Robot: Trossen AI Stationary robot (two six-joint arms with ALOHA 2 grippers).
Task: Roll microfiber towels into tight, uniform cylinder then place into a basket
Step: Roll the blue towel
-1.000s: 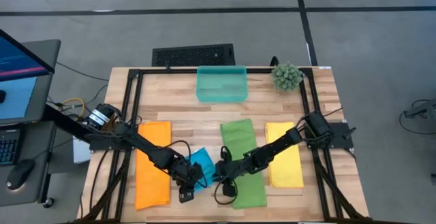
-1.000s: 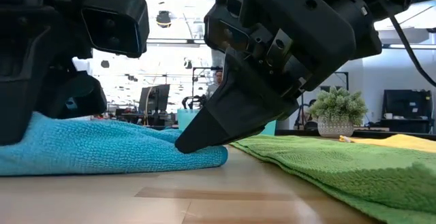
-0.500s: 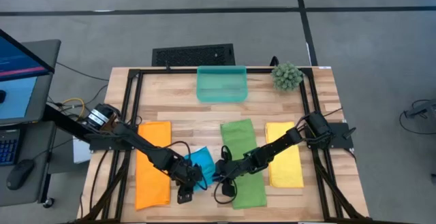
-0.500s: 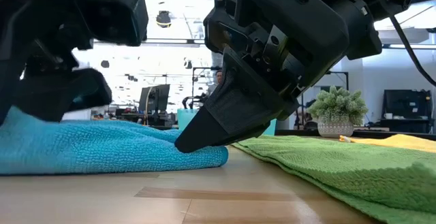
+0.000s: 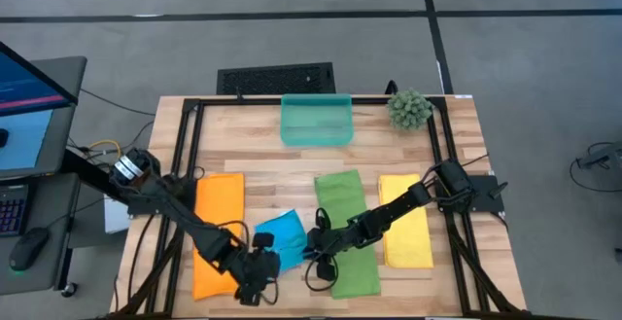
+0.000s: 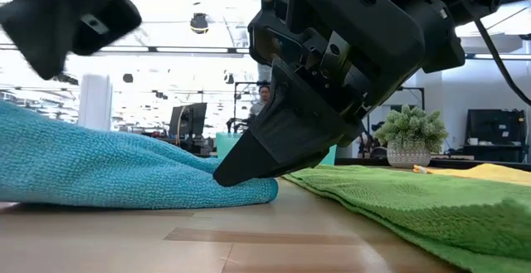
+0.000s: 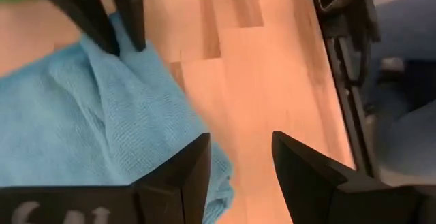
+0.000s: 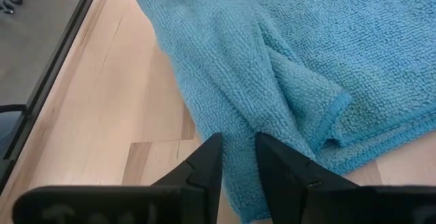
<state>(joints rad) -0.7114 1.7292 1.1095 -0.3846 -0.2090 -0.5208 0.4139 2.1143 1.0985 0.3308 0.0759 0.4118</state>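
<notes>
the blue towel [image 5: 280, 237] lies crumpled and half folded on the counter [image 5: 262, 164], between the flat orange towel [image 5: 218, 232] and the flat green towel [image 5: 347, 231]. it is nowhere near a tight cylinder, and that is where the risk lies.

the right tool [image 6: 241, 169] presses its tip down on the blue towel's edge beside the green towel; its fingers stand a little apart with a fold of blue cloth between them, a narrow pinch on the towel. the left tool [image 5: 255, 283] hangs above the counter's near edge, just past the towel's near corner, with its fingers apart and nothing between them; the left wrist view shows bare wood in the gap and blue cloth off to one side.

the likely trouble: with only one corner pinned and the cloth already bunched, any roll started from here would probably come out lopsided and loose, with one end thick and the other thin. if the right tool drags while pinching, it could pull the blue towel onto the green one and ruffle both. the left tool, coming back down, may well miss the edge and close on wood.

the yellow towel [image 5: 404, 219] lies flat at the right, and the basket [image 5: 316, 121] stands at the far edge, with no towel in it.
</notes>
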